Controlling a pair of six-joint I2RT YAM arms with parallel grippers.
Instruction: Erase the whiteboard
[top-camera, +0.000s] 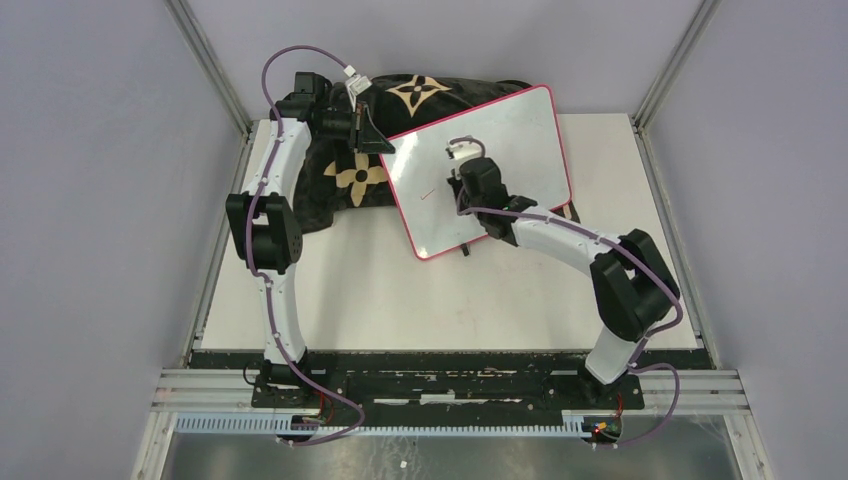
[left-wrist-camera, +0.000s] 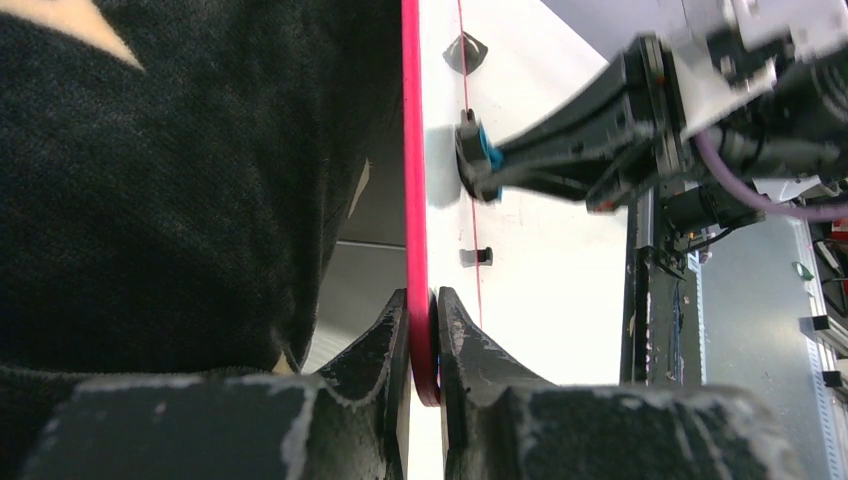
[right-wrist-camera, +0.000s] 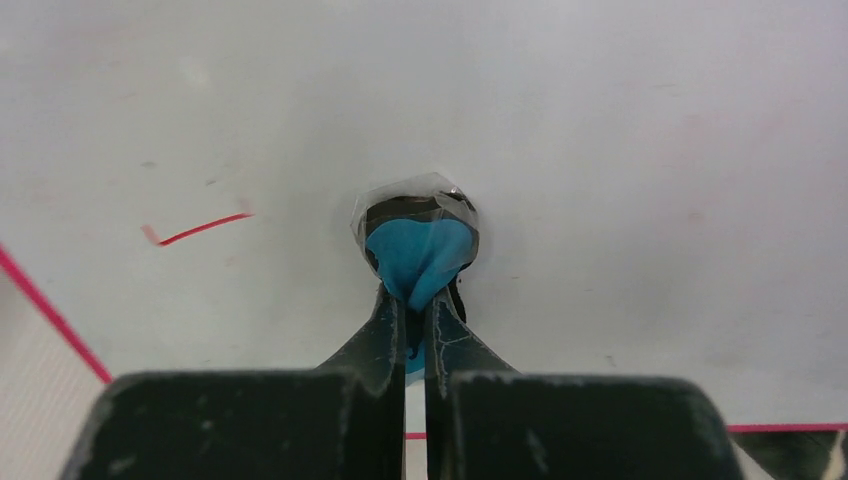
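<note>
Two arms meet at one glossy white whiteboard with a thin pink-red frame (top-camera: 525, 140). It lies askew at the far middle of the white tabletop (top-camera: 400, 300), and its far-left part overlaps a black cushion with tan flower patterns (top-camera: 345, 180). We see bare tabletop along the board's near edge and to its right. The left arm stretches far along the left side, and the left gripper (left-wrist-camera: 424, 305) clamps the frame near the far-left corner between closed fingers. The right arm bends in from the right. The right gripper (right-wrist-camera: 415, 300) pinches a small blue eraser pad (right-wrist-camera: 420, 250) pressed to the board face, right of a short red stroke (right-wrist-camera: 197, 229).
</note>
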